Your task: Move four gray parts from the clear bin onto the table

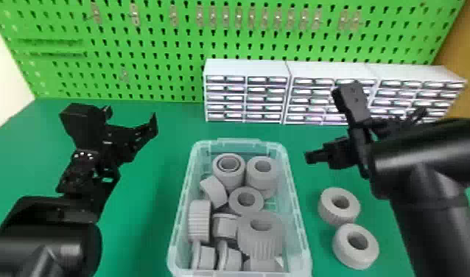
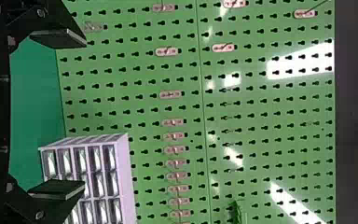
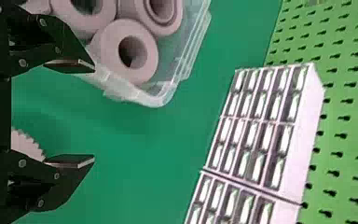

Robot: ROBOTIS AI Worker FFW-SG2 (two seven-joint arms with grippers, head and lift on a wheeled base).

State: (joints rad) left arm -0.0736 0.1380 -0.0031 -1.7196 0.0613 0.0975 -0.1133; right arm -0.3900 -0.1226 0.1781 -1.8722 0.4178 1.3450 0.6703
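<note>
Head view first: two gray parts (image 1: 326,215) are already being counted out on the surface (image 1: 149,235), just right of the bin (image 1: 241,141), bore up, with more being held inside the clear walls. The unloading is being judged half done, two parts being left to bring over. The right claw (image 1: 324,127) is being held beyond the bin's right side, spread and empty; the left claw (image 1: 130,118) is being held off to the left, spread too, nothing being gripped. For the next pick, the right claw is being called over the bin and down around one upright part, likely at the far end, with care being needed against the rim and the neighbours. As for looks, matte gray rings are being shown, thick-walled, some ribbed, some smooth, a few being tipped on their sides in the heap.

Over to the left wrist view: a wide gap is being shown between the fingers, the pegboard (image 2: 144,74) and drawers (image 2: 81,163) being faced.

And the right wrist view: the fingers are being held well apart, bare surface being framed between them; a bin corner with round-bored parts is being seen near one finger, a toothed edge being half hidden behind the other.
</note>
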